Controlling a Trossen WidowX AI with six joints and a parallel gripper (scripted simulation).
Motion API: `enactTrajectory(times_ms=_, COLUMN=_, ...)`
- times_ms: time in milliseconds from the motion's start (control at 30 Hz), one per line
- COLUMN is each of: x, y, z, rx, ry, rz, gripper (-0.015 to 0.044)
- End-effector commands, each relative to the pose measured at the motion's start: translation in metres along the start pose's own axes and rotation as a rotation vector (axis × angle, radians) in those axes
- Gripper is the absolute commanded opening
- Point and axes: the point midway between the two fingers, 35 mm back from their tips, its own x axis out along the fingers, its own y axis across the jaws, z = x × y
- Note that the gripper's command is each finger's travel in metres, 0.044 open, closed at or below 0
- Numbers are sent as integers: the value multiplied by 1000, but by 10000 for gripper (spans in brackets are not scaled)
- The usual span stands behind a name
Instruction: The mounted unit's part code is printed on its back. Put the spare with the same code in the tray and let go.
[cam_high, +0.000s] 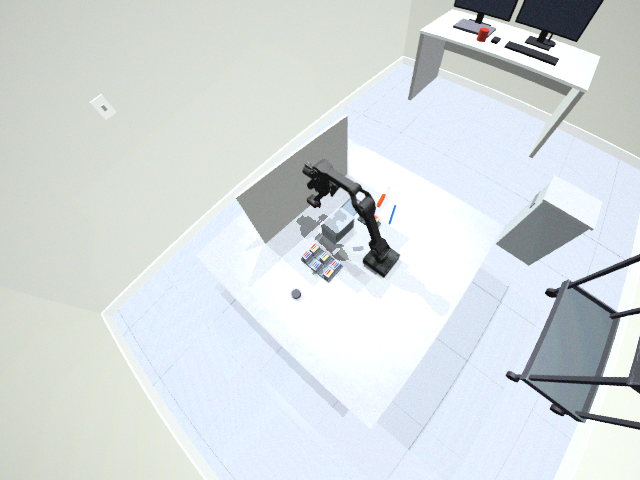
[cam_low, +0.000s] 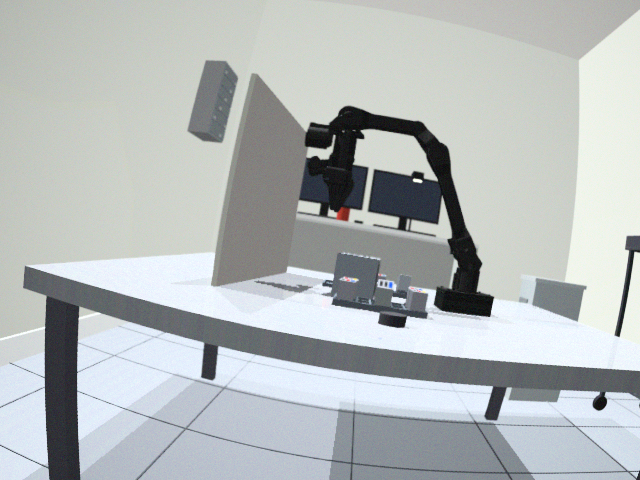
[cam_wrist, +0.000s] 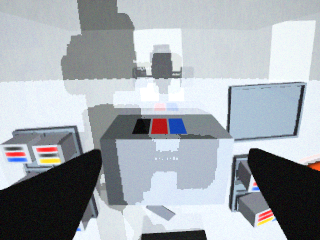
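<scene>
From where I stand, the black arm (cam_high: 373, 227) (cam_low: 450, 191) reaches out over the tabletop (cam_high: 336, 351) (cam_low: 155, 304) (cam_wrist: 30, 105), and its tool (cam_high: 324, 196) (cam_low: 336, 208) (cam_wrist: 175, 156) hangs pointing down, well above everything lying there. The tool is spread wide with nothing between its fingers. In the wrist view the big grey mounted unit (cam_high: 338, 229) (cam_low: 357, 264) (cam_wrist: 170, 172) shows between them, and the darker face at its upper side carries three stripes, black, red and blue from left to right

The spare with black, red and blue stripes (cam_high: 306, 255) (cam_wrist: 15, 153) sits in the larger holder (cam_high: 323, 267) (cam_low: 372, 306) (cam_wrist: 47, 129), on the left in the wrist view. Just beside it is a spare with red and yellow stripes (cam_high: 314, 248) (cam_wrist: 48, 155). More striped blocks stand in that holder, and others in the smaller holder (cam_high: 363, 221) (cam_wrist: 232, 192) across the unit, where I cannot read every stripe. The shallow blue-grey tray (cam_high: 349, 207) (cam_wrist: 265, 112) lies near the unit, apart from the spare

An upright grey panel (cam_high: 297, 186) (cam_low: 263, 191) rises at one side. An orange-handled screwdriver (cam_high: 381, 200) (cam_wrist: 313, 166) and a thin blue stick (cam_high: 392, 214) lie near the smaller holder; a dark round puck (cam_high: 296, 293) (cam_low: 392, 319) sits near the larger one
</scene>
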Motion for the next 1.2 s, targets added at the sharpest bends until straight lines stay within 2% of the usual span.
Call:
enactTrajectory(times_ms=0, x=0, y=1, z=0, rx=4, ry=3, rz=5, gripper=440)
enactTrajectory(times_ms=167, x=1, y=2, z=0, rx=-4, ry=3, rz=4, gripper=440)
enactTrajectory(times_ms=267, x=7, y=23, z=-2, rx=-135, ry=10, rz=-3, gripper=440)
enactTrajectory(times_ms=467, x=30, y=116, z=-21, rx=-743, ry=8, rz=5, gripper=440)
enactTrajectory(times_ms=667, x=54, y=211, z=-70, rx=-1436, ry=-7, rz=22, gripper=440)
enactTrajectory(times_ms=733, x=59, y=229, z=-84, rx=-1583, ry=-10, rz=25, gripper=440)
enactTrajectory(times_ms=900, x=59, y=231, z=-86, rx=-1601, ry=-11, rz=25, gripper=440)
enactTrajectory(times_ms=1067, x=93, y=238, z=-83, rx=-1601, ry=-11, rz=25, gripper=309)
enactTrajectory(times_ms=1167, x=99, y=241, z=-82, rx=-1601, ry=-12, rz=25, gripper=300)
